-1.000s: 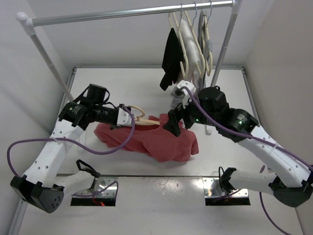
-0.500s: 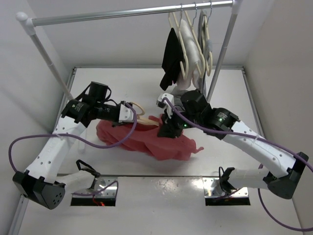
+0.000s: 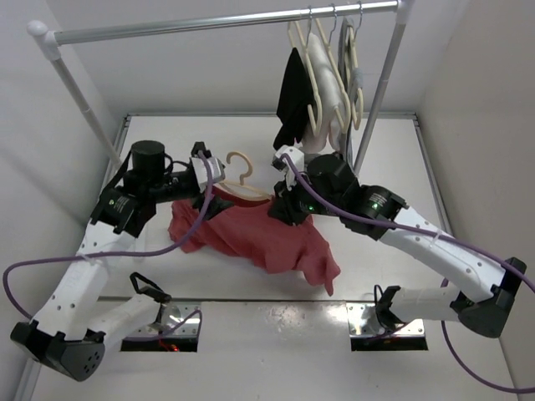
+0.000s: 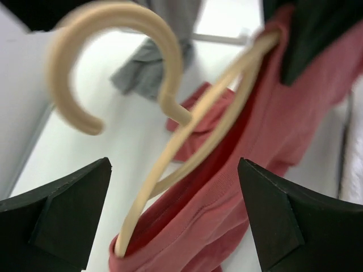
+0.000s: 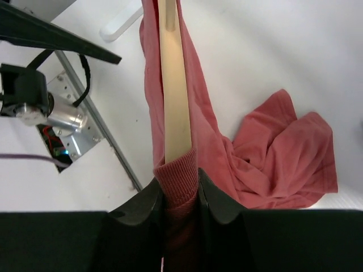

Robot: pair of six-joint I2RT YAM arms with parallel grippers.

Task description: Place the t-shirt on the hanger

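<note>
hanger (image 4: 170,62): peach-beige plastic, thin open frame, curved hook. Held up off the table (image 3: 167,146) and tilted, with the hook bare and sticking up toward the back. Frame runs roughly left-right across the workspace.

t-shirt (image 3: 267,242): faded red/coral cotton, crumpled, not spread out. The ribbed collar sits over one end of the hanger's arm, and the right gripper (image 5: 180,190) pinches collar and arm together there. Fabric runs along both sides of that arm, and the arm's other end tucks into a red fold. The rest hangs bunched and heaps on the table centre, one corner trailing near-right. Sleeves can't be told apart.
</note>
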